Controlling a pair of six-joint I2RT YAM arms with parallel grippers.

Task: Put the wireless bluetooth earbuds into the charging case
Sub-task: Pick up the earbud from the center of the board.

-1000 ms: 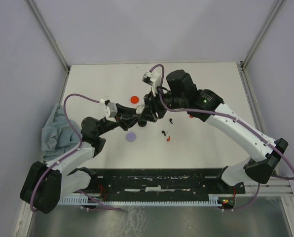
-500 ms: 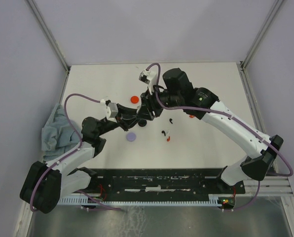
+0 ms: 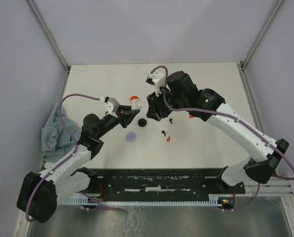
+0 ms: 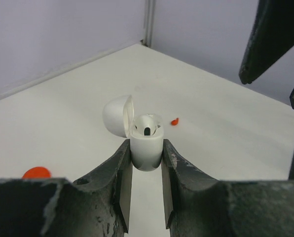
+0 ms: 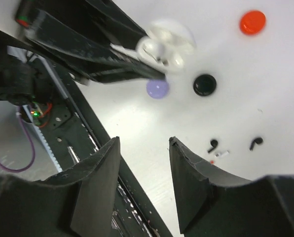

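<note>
The white charging case (image 4: 147, 140), its lid swung open, is pinched upright between the fingers of the left gripper (image 4: 146, 160). The right gripper (image 5: 143, 148) is held spread, with nothing between its jaws. The wireless bluetooth earbuds (image 5: 213, 144) are scattered on the table (image 4: 226, 128), near a black disc (image 5: 204, 84) and apart from the case.

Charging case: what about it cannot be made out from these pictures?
- Left wrist: the left gripper covers both sides of the charging case; what fills its sockets is unclear from this angle.
- Right wrist: the case is blurred.
- Top external: the case is too small for detail.
</note>
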